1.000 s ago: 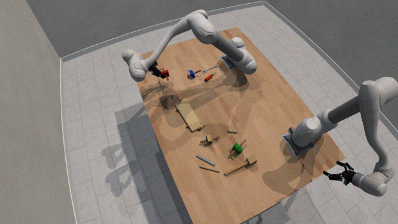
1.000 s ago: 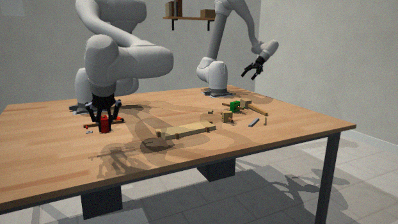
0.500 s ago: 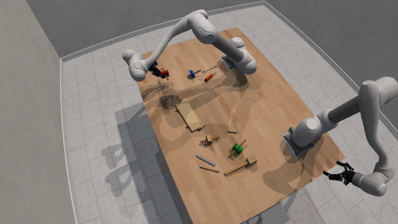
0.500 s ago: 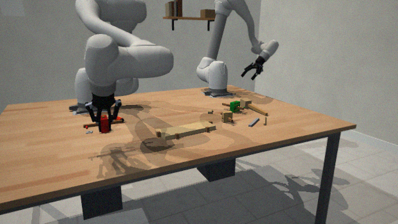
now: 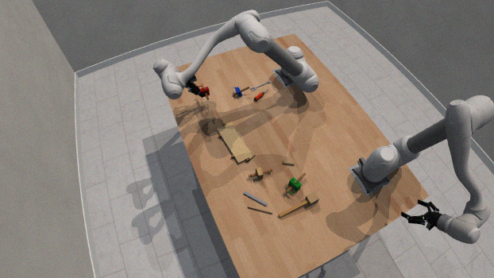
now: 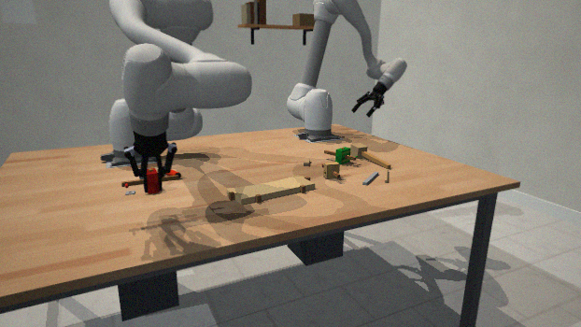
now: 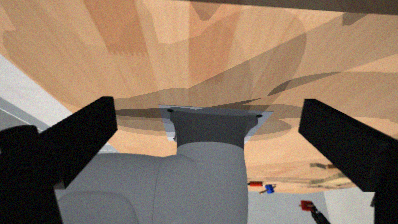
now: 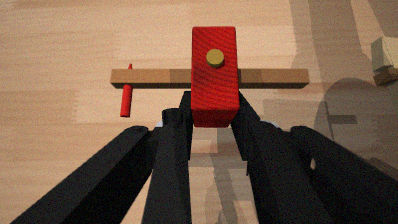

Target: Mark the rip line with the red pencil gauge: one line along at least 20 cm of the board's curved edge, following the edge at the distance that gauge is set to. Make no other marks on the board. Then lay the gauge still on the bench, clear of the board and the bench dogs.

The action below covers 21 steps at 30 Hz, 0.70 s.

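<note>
Right gripper is nearly closed, clamped on the red gauge above the desk, near its upper-left corner from above. Left gripper gapes wide, empty, beyond the lower-right corner. Carrying seems in hand; next, set the block against the curved edge of the board. The right wrist view shows the brass screw; the top view doesn't.

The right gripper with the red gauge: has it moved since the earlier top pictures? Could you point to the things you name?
No, the right gripper (image 5: pixel 203 94) (image 6: pixel 152 189) (image 8: pixel 211 105) shows no visible shift against the board (image 5: pixel 236 144) (image 6: pixel 276 189).
</note>
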Tool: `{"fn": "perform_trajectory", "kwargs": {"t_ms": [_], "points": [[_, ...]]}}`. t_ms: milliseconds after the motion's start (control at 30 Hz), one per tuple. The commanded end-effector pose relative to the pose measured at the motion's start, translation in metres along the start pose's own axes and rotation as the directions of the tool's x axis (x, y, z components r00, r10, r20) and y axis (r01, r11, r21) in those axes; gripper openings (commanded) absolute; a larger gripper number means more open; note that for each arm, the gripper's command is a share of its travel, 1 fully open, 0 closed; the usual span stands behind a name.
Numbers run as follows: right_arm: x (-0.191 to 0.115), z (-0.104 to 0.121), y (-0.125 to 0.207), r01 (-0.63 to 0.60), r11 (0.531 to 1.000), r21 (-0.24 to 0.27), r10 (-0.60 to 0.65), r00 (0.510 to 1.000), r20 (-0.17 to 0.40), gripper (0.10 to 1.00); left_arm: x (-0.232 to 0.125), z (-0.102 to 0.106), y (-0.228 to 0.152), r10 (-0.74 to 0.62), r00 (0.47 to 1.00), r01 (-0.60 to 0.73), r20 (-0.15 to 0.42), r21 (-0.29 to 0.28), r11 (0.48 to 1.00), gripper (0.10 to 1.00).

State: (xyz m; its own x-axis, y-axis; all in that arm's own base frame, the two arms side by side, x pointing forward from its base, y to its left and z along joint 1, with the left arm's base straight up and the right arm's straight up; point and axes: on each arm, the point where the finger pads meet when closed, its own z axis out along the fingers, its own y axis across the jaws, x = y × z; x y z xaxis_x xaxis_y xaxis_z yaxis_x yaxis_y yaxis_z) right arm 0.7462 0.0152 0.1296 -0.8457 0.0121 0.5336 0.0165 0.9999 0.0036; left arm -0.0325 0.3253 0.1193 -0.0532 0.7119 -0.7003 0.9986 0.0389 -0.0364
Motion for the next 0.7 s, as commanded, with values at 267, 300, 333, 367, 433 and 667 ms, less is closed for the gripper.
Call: {"fn": "perform_trajectory", "kwargs": {"t_ms": [267, 300, 333, 367, 433, 667], "points": [[0.007, 0.001, -0.001, 0.001, 1.000, 0.005, -0.002, 0.991, 0.135, 0.099, -0.004, 0.002, -0.003, -0.002, 1.000, 0.002, 0.008, 0.000, 1.000, 1.000], [0.007, 0.001, -0.001, 0.001, 1.000, 0.005, -0.002, 0.991, 0.135, 0.099, -0.004, 0.002, -0.003, -0.002, 1.000, 0.002, 0.008, 0.000, 1.000, 1.000], [0.007, 0.001, -0.001, 0.001, 1.000, 0.005, -0.002, 0.991, 0.135, 0.099, -0.004, 0.002, -0.003, -0.002, 1.000, 0.002, 0.008, 0.000, 1.000, 1.000], [0.008, 0.001, -0.001, 0.002, 1.000, 0.004, -0.002, 0.988, 0.152, 0.099, -0.004, 0.002, -0.003, -0.002, 1.000, 0.002, 0.008, 0.000, 1.000, 1.000], [0.009, 0.001, -0.001, 0.003, 1.000, 0.004, -0.003, 0.982, 0.189, 0.099, -0.004, 0.002, -0.003, -0.002, 1.000, 0.002, 0.008, 0.000, 1.000, 1.000], [0.014, 0.001, 0.000, 0.006, 1.000, 0.001, -0.006, 0.941, 0.339, 0.099, -0.004, 0.002, -0.003, -0.002, 1.000, 0.002, 0.008, 0.000, 1.000, 1.000]]}}
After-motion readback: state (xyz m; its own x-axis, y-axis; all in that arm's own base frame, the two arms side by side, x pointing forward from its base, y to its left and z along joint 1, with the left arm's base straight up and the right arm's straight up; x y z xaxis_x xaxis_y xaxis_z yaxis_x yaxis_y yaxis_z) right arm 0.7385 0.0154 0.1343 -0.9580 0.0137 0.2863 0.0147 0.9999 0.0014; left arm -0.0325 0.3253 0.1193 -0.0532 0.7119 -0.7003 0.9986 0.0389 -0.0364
